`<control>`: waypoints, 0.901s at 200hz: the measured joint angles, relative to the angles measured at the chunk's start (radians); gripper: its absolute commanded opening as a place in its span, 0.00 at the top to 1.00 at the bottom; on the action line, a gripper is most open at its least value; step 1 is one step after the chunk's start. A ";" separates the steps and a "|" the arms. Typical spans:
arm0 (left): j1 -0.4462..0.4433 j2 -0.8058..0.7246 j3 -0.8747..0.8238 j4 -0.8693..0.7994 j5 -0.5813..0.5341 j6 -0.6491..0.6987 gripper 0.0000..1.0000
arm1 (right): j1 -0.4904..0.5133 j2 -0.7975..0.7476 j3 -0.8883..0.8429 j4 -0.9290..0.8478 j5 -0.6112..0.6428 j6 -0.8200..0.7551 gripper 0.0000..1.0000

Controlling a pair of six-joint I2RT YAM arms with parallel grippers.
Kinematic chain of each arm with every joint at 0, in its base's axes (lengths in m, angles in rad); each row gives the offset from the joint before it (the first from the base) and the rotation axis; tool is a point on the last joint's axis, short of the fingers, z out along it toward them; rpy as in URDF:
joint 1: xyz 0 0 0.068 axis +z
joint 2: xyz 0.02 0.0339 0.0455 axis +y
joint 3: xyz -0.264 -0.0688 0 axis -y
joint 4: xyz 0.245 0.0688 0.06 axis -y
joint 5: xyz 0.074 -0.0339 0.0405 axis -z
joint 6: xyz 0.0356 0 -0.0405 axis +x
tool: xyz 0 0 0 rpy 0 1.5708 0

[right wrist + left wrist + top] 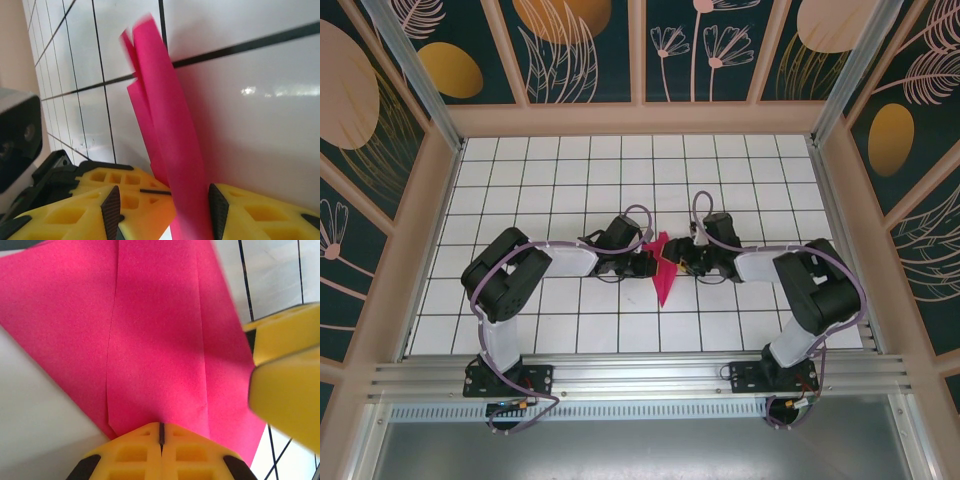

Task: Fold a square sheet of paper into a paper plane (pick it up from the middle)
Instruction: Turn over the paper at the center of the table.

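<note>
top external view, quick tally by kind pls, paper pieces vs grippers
magenta paper: 1
grippers: 2, left gripper and right gripper
total: 3

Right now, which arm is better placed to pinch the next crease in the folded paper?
Right, probably. The right claw stands open astride the folded paper, free to close; the left claw is shut on it, holding it.
</note>
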 measured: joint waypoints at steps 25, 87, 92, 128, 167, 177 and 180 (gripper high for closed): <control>0.000 -0.004 -0.006 0.005 -0.001 -0.001 1.00 | 0.026 -0.009 -0.020 0.008 0.010 0.003 0.46; 0.000 -0.013 -0.020 0.013 -0.005 -0.010 1.00 | 0.061 -0.039 -0.058 0.019 0.060 0.042 0.65; 0.000 -0.014 -0.021 0.013 -0.007 -0.011 1.00 | 0.061 -0.037 -0.057 0.019 0.063 0.047 0.67; 0.000 -0.024 -0.033 0.013 -0.010 -0.016 1.00 | 0.064 -0.002 -0.044 0.017 0.070 0.046 0.80; 0.000 -0.026 -0.035 0.013 -0.011 -0.020 1.00 | 0.064 0.011 -0.015 0.003 0.069 0.021 0.85; 0.000 -0.027 -0.035 0.014 -0.011 -0.022 1.00 | 0.064 0.011 -0.009 0.000 0.070 0.014 0.86; 0.000 -0.027 -0.035 0.014 -0.011 -0.023 1.00 | 0.064 0.012 -0.007 -0.001 0.069 0.009 0.87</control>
